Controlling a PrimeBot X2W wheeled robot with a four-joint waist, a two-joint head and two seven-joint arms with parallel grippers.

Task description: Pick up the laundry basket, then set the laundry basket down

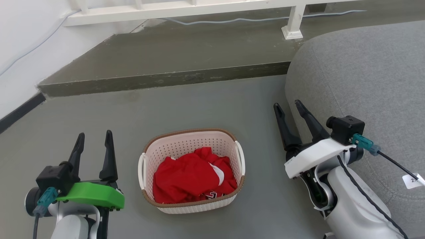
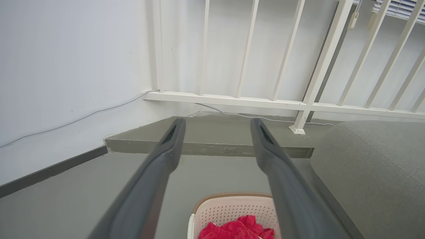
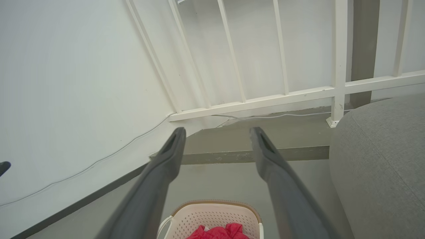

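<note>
left pincer (image 1: 95, 133) and right pincer (image 1: 287, 103) gape empty; red clothing (image 1: 189, 176) masks the laundry basket (image 1: 189, 142) bottom.

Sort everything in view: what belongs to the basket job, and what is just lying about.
Belongs to the job:
- laundry basket, on the floor, untouched
- red clothing inside it
- left gripper and right gripper, both open, one on each side of the basket

Just lying about:
- grey upholstered seat
- raised step
- white railing
- cable
</note>
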